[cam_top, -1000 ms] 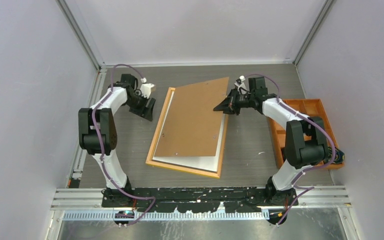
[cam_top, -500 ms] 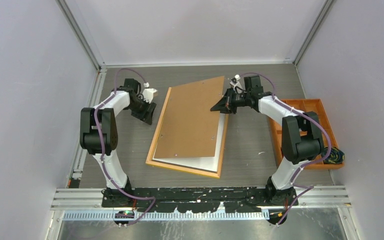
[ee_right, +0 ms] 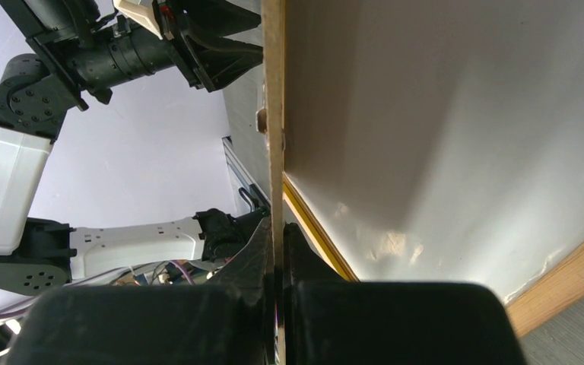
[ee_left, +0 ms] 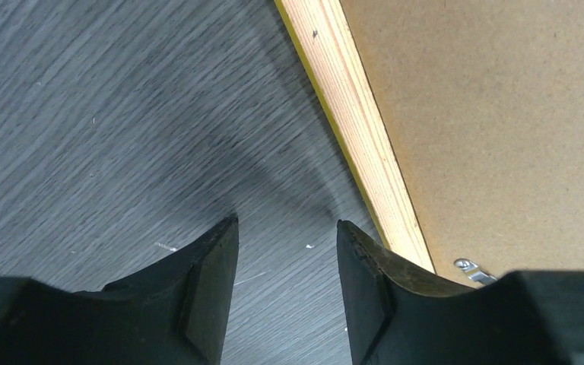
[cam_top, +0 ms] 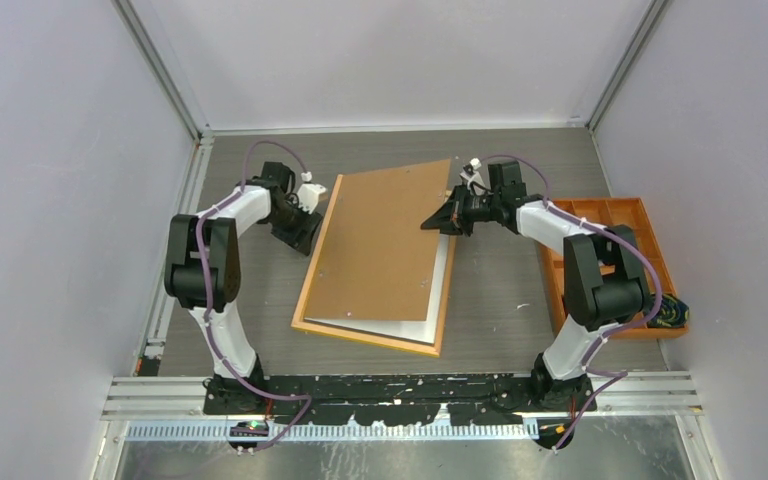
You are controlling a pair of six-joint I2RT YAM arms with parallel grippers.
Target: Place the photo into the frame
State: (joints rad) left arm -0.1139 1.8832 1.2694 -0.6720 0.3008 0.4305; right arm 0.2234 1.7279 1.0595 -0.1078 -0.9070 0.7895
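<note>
Fingers (ee_right: 257,255) of the right gripper (cam_top: 442,217) were seen clamped on the right edge of the backing board (cam_top: 380,235), which was held tilted above the photo (cam_top: 385,327). The photo was laid white side up inside the frame (cam_top: 309,283), at the centre of the top view. The left gripper (ee_left: 287,228) was held parted and empty over the table (cam_top: 500,290), just beside the frame's left rail.
</note>
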